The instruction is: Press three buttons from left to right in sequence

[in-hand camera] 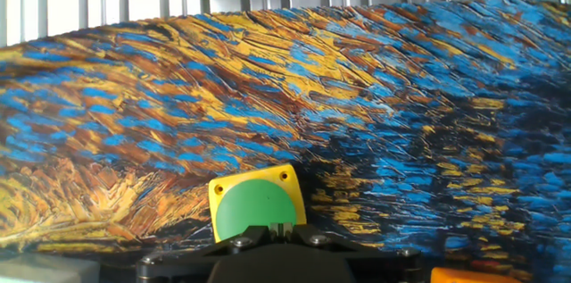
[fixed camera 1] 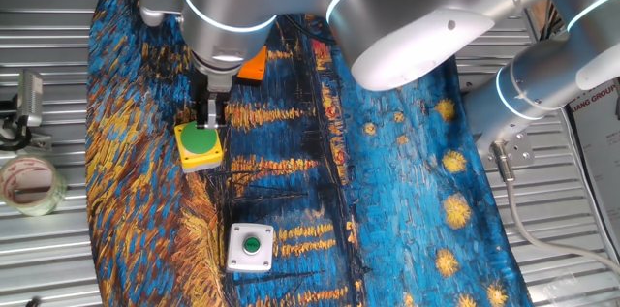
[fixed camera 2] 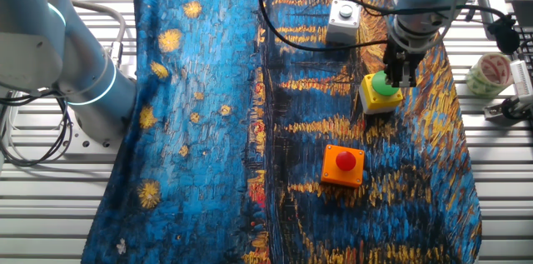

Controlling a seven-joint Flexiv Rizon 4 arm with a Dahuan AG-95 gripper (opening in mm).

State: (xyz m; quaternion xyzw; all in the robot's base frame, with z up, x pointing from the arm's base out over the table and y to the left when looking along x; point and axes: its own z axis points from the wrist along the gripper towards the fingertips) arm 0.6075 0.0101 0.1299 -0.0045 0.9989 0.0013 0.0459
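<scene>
The yellow box with the large green button [fixed camera 1: 199,145] sits on the painted cloth, between the orange box with the red button [fixed camera 2: 343,165] and the white box with the small green button [fixed camera 1: 250,247]. My gripper [fixed camera 1: 210,121] stands upright over the yellow box, fingertips together, above the green button. In the other fixed view the gripper [fixed camera 2: 398,77] is at the yellow box [fixed camera 2: 381,92], with the white box [fixed camera 2: 343,14] behind. In the hand view the closed tips [in-hand camera: 282,228] hover above the near edge of the green button [in-hand camera: 254,207]. The arm partly hides the orange box [fixed camera 1: 254,65].
A roll of tape [fixed camera 1: 29,183] lies on the metal table beside the cloth, also in the other fixed view [fixed camera 2: 489,72]. The base of my grey arm [fixed camera 2: 50,39] stands at the far side. Cables hang over the cloth near the white box [fixed camera 2: 300,35].
</scene>
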